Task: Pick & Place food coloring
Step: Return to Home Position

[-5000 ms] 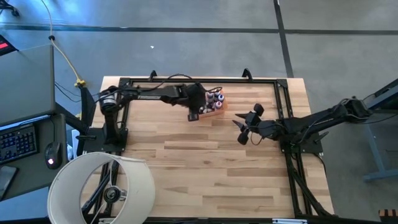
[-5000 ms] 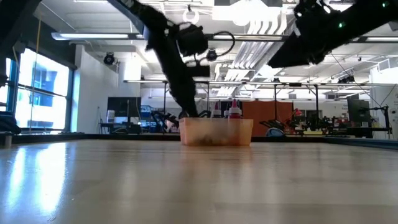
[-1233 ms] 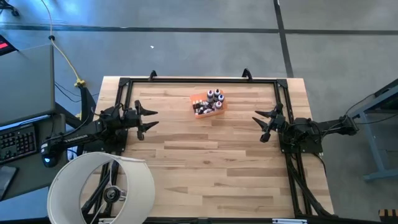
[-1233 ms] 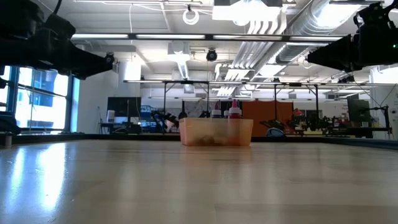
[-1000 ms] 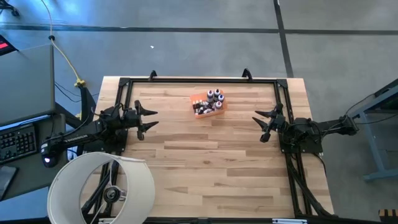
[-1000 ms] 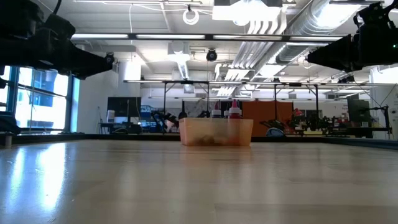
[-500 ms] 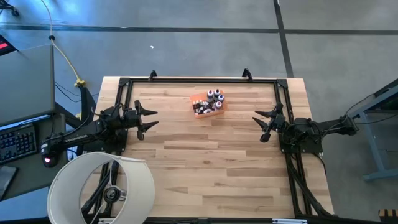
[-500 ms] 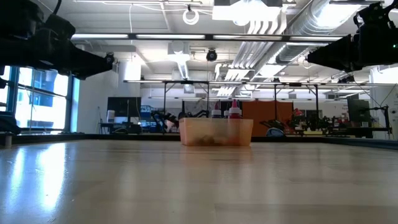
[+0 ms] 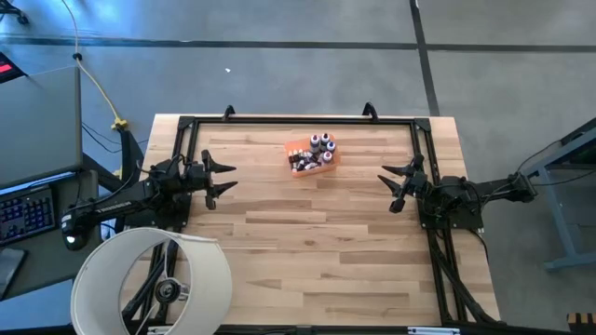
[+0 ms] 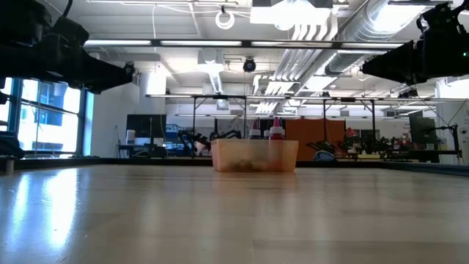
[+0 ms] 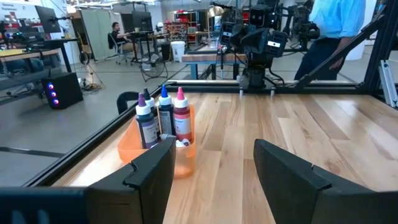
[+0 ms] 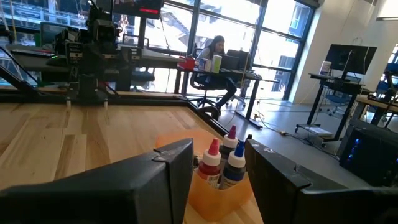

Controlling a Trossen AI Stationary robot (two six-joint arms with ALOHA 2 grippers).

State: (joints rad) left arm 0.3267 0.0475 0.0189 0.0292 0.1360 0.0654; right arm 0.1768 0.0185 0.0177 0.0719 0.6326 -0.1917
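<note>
High view: the orange tray (image 9: pixel 300 151) sits at 12 o'clock on the wooden table (image 9: pixel 307 251), near its far edge, with the food coloring bottles (image 9: pixel 321 144) standing packed inside it. The left gripper (image 9: pixel 228 177) hangs at 9 o'clock and the right gripper (image 9: pixel 389 190) at 3 o'clock, both well apart from the tray, fingers partly open and holding nothing.

Low view: the tray (image 10: pixel 254 156) rests on the far side of the table, bottle tops (image 10: pixel 276 133) rising above its rim; both arms are raised at the upper corners.

Left wrist view: the partly open, empty left gripper (image 11: pixel 214 148) faces across the table; violet, blue and red bottles (image 11: pixel 163 118) stand upright in the tray (image 11: pixel 132 149) beside the table's edge. A person (image 11: pixel 329 25) in a blue shirt stands beyond the right arm.

Right wrist view: the right gripper (image 12: pixel 219 148) is likewise partly open and empty, the bottles (image 12: pixel 235 167) upright in the tray (image 12: pixel 214 191) ahead. Another person (image 12: pixel 214 50) sits at a desk by the windows.
</note>
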